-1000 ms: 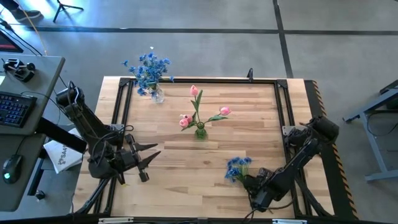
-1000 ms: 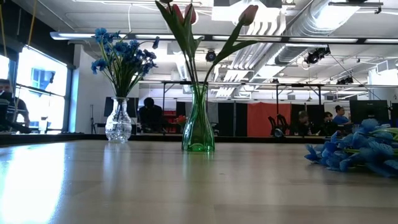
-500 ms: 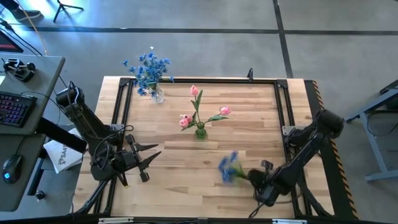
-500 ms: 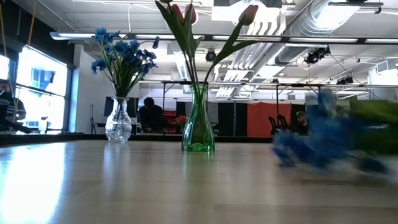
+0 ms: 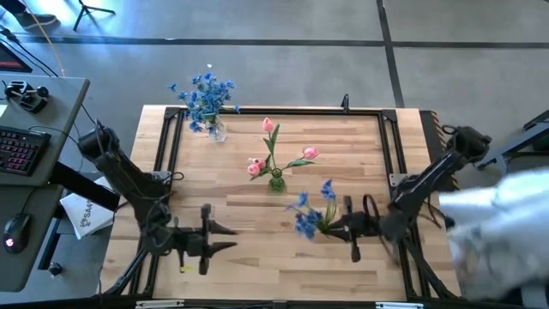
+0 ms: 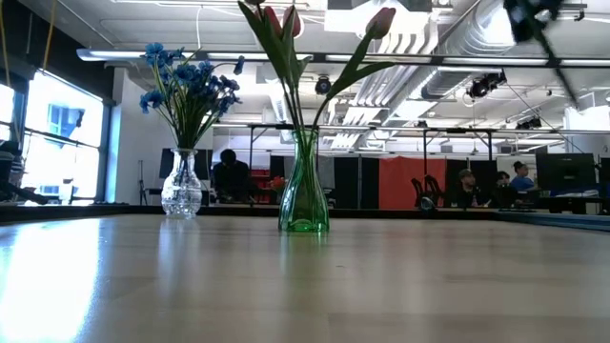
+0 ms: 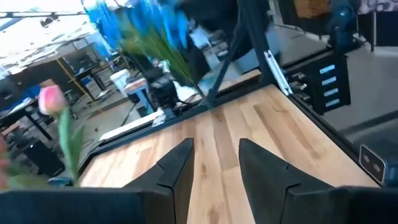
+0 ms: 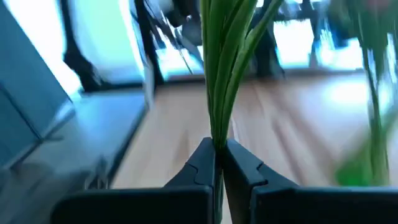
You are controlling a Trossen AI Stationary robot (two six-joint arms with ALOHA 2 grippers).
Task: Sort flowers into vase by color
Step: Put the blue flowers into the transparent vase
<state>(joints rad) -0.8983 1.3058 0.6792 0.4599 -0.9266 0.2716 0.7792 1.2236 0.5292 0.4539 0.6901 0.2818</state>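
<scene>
Clamped tight, the right gripper (image 5: 336,227) pinches the green stems of a blue flower spray (image 5: 310,210) between its two dark fingers (image 8: 198,163), as the right wrist view shows, with the stems (image 8: 225,56) rising straight out of the closed jaws. In the high view this gripper sits at about four o'clock from the table's centre, lifted off the wood, and the blue blossoms fan out from it toward nine o'clock, reaching close to the green vase (image 5: 276,181). That green vase stands near the middle of the table (image 5: 257,257) and carries four pink tulips (image 5: 268,125); in the low view its glass body (image 6: 304,198) stands upright with the tulip stems leaning apart above it. At about eleven o'clock from it, near the table's far left corner, a clear vase (image 5: 217,131) holds a bunch of blue flowers (image 5: 204,94), also upright in the low view (image 6: 181,186). The left gripper (image 5: 225,239) hovers over the near left part of the table at about seven o'clock from the green vase, its fingers (image 7: 175,171) partly apart with nothing between them, well clear of both vases.
</scene>
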